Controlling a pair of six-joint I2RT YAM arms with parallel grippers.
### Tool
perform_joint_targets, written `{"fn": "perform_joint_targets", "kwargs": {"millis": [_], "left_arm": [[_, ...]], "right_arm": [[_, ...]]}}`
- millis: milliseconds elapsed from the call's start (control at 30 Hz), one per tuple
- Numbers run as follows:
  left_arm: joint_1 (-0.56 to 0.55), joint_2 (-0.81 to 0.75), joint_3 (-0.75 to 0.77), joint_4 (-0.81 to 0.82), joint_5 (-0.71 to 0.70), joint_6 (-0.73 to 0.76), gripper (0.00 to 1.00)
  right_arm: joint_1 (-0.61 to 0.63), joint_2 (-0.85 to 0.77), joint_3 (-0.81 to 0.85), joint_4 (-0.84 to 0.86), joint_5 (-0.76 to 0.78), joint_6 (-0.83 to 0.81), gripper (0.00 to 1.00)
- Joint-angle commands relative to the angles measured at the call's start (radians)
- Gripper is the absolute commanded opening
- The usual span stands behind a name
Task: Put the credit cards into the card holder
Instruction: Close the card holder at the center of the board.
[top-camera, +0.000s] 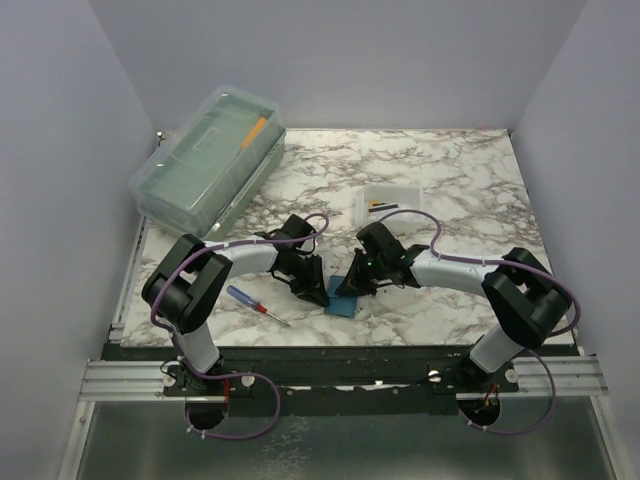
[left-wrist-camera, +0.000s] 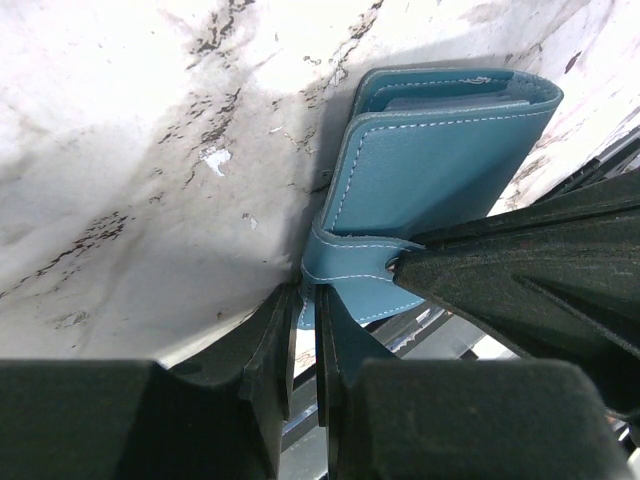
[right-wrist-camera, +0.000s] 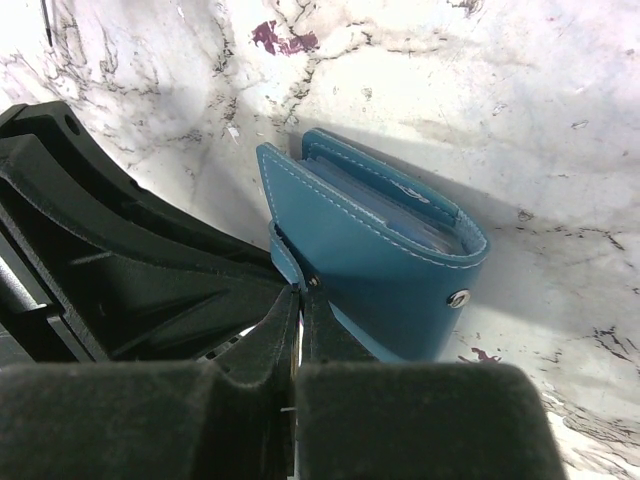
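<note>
The marble surface (top-camera: 450, 160) carries all items. A large clear lidded box (top-camera: 208, 158) sits at its far left corner.

Left arm (top-camera: 190, 285): the elbow is raised above the near left edge. The forearm runs inward towards the centre and the wrist pitches down. Right arm (top-camera: 520, 295): mirrored pose, with the elbow above the near right edge, the forearm running inward and the wrist pitched down. The two wrists meet tip to tip at the near centre of the surface.

Left gripper (top-camera: 320, 298): jaws narrow, with only a thin slit between the fingers. In the left wrist view the left gripper (left-wrist-camera: 305, 305) has a teal edge at the card holder's lower corner caught in that slit. Right gripper (top-camera: 346, 290): jaws likewise narrow. In the right wrist view the right gripper (right-wrist-camera: 300, 305) pinches the snap tab (right-wrist-camera: 287, 255).

The card holder (top-camera: 343, 305) is folded and lies on the surface between the two grippers, touching both. It is teal with light stitching (left-wrist-camera: 440, 150), and inner pockets are visible at its open edge (right-wrist-camera: 370, 235).

A small translucent tray (top-camera: 408, 190) sits farther back, well apart from the card holder. The credit cards (top-camera: 385, 206) lie in it. A screwdriver (top-camera: 256, 302) with a blue handle lies near the left gripper.
</note>
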Motion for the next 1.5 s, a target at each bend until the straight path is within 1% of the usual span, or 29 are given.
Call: {"fn": "perform_joint_targets", "kwargs": {"millis": [0, 267, 433, 633, 867, 933, 1000, 1067, 1133, 1200, 1267, 1300, 1400, 1467], "left_arm": [[-0.003, 0.031, 0.001, -0.021, -0.094, 0.018, 0.19], [-0.003, 0.024, 0.002, -0.023, -0.102, 0.022, 0.2], [-0.003, 0.019, 0.002, -0.027, -0.106, 0.024, 0.2], [-0.003, 0.011, 0.002, -0.027, -0.102, 0.03, 0.21], [-0.002, -0.021, 0.004, -0.027, -0.077, 0.052, 0.25], [0.0, -0.042, 0.013, -0.029, -0.06, 0.061, 0.28], [0.003, -0.067, 0.024, -0.033, -0.037, 0.067, 0.33], [0.01, -0.095, 0.041, -0.039, -0.012, 0.07, 0.36], [0.02, -0.12, 0.059, -0.043, 0.01, 0.068, 0.38], [0.029, -0.135, 0.077, -0.048, 0.023, 0.063, 0.39], [0.034, -0.143, 0.097, -0.052, 0.026, 0.061, 0.38], [0.035, -0.144, 0.102, -0.054, 0.022, 0.061, 0.37], [0.036, -0.13, 0.115, -0.057, 0.01, 0.061, 0.34], [0.038, -0.117, 0.122, -0.056, 0.006, 0.06, 0.34]], "right_arm": [[0.007, 0.02, 0.009, -0.04, 0.045, -0.019, 0.0], [0.007, 0.043, -0.006, -0.039, 0.048, -0.01, 0.0], [0.007, 0.045, -0.068, 0.011, 0.052, 0.012, 0.0], [0.002, 0.058, -0.084, 0.058, 0.067, 0.011, 0.0], [-0.038, 0.047, -0.109, 0.123, 0.011, -0.017, 0.01], [-0.042, 0.04, -0.099, 0.123, -0.01, -0.036, 0.04], [-0.042, 0.031, -0.079, 0.103, -0.019, -0.061, 0.16], [-0.042, 0.021, -0.052, 0.071, -0.021, -0.086, 0.22], [-0.043, 0.008, -0.039, 0.049, -0.021, -0.101, 0.25], [-0.043, -0.006, -0.034, 0.045, -0.028, -0.103, 0.26], [-0.042, -0.016, -0.033, 0.056, -0.043, -0.106, 0.25], [-0.042, -0.019, -0.033, 0.056, -0.044, -0.106, 0.24], [-0.042, -0.026, -0.042, 0.067, -0.053, -0.1, 0.13], [-0.041, -0.031, -0.049, 0.08, -0.063, -0.098, 0.07]]}}
